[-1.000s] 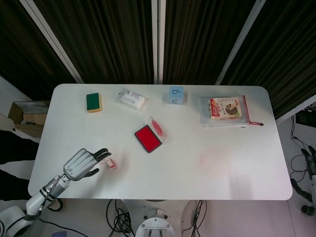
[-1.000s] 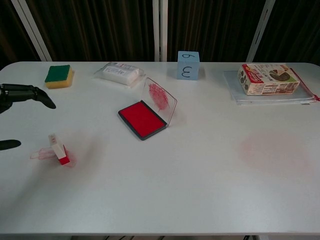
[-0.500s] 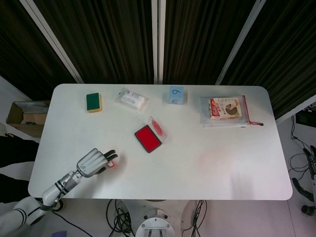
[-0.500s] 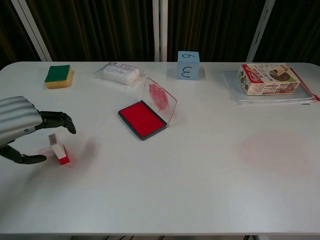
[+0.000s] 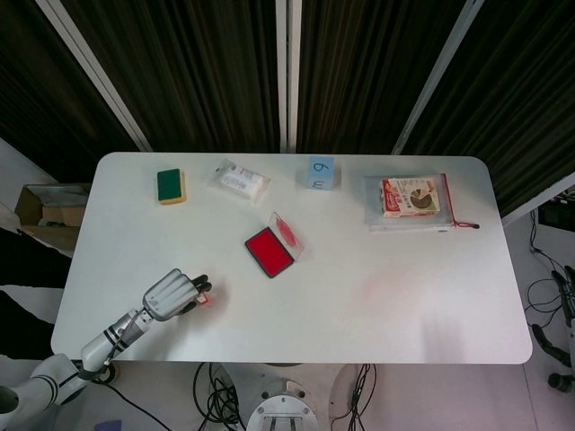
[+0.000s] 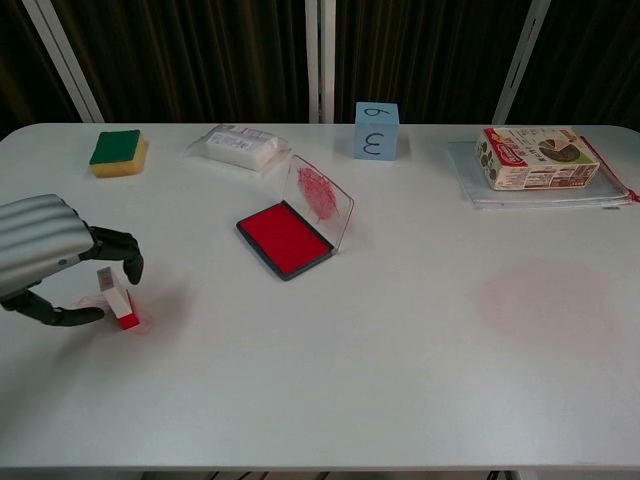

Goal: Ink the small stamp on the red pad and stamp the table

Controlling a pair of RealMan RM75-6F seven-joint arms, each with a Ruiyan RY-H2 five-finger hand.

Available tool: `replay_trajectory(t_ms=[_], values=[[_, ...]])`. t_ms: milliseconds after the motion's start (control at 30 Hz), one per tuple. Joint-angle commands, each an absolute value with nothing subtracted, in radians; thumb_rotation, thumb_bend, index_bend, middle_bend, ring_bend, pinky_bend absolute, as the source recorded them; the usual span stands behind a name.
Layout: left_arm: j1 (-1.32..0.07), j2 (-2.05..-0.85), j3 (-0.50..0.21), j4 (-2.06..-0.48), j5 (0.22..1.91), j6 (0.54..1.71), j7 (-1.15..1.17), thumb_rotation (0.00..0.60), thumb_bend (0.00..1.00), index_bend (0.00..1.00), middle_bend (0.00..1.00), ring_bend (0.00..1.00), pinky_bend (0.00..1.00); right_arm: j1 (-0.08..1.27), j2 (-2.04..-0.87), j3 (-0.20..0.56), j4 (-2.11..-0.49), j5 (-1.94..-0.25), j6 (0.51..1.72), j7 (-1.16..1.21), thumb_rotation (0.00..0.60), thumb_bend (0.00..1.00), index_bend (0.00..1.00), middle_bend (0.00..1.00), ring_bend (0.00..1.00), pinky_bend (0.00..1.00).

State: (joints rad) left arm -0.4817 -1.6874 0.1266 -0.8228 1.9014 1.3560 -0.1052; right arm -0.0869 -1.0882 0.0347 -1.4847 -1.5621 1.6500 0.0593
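Stamp first: the small white stamp with a red base (image 6: 117, 300) lies tilted on the white table (image 6: 400, 380) near its front left part, over a faint pink smudge. My left hand (image 6: 45, 255), silver-backed with dark fingers (image 6: 118, 245), is cupped around it. In the chest view one finger curls down on the far side of the stamp and my thumb reaches in low from the near side, its tip just beside the red base. I cannot tell whether either one is actually touching the stamp, so I cannot say if I am gripping it. The head view shows the same hand (image 5: 171, 293) with the stamp (image 5: 206, 297) peeking out just past the fingertips.

My right hand shows only at the right edge of the head view.

Toward the middle of the table sits the red ink pad in a dark tray (image 6: 284, 237), its clear hinged lid (image 6: 322, 200) standing open on the far side and smeared with red ink. It lies well apart from the stamp.

Along the far edge, from left to right, there are a green and yellow sponge (image 6: 118, 151), a clear plastic packet of white tissue (image 6: 239, 147), a light blue cube with handwritten digits (image 6: 376, 130) and a printed red and white carton (image 6: 537, 157) lying on a clear zip folder (image 6: 480, 188). A pale pink stain (image 6: 545, 298) marks the tabletop on the right.
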Motion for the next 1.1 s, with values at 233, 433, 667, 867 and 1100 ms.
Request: replay_trajectory(t_ms=[233,433,667,867,1100], values=[[-0.488,-1.729,0.142,-0.750,1.881,1.372,-0.160,0.600,0.31,0.48,0.47,0.93,1.00,-0.087,-1.088,0.033,-1.486,-1.564,1.648,0.056,0.600,0.18,0.00,0.00,0.00,0.00],[-0.496,-1.736,0.154,-0.733,1.873,1.366,-0.176,0.600,0.31,0.50,0.49,0.93,1.00,-0.088,-1.089,0.034,-1.484,-1.559,1.645,0.057,0.600,0.18,0.00,0.00,0.00,0.00],[-0.501,-1.739,0.158,-0.729,1.857,1.360,-0.177,0.600,0.31,0.51,0.50,0.93,1.00,-0.088,-1.088,0.034,-1.484,-1.558,1.644,0.056,0.600,0.18,0.00,0.00,0.00,0.00],[-0.503,-1.738,0.162,-0.732,1.848,1.362,-0.178,0.600,0.31,0.52,0.52,0.93,1.00,-0.088,-1.088,0.034,-1.483,-1.556,1.641,0.057,0.600,0.18,0.00,0.00,0.00,0.00],[-0.506,-1.738,0.166,-0.739,1.837,1.358,-0.188,0.600,0.34,0.56,0.55,0.93,1.00,-0.088,-1.089,0.034,-1.483,-1.555,1.642,0.057,0.600,0.18,0.00,0.00,0.00,0.00]])
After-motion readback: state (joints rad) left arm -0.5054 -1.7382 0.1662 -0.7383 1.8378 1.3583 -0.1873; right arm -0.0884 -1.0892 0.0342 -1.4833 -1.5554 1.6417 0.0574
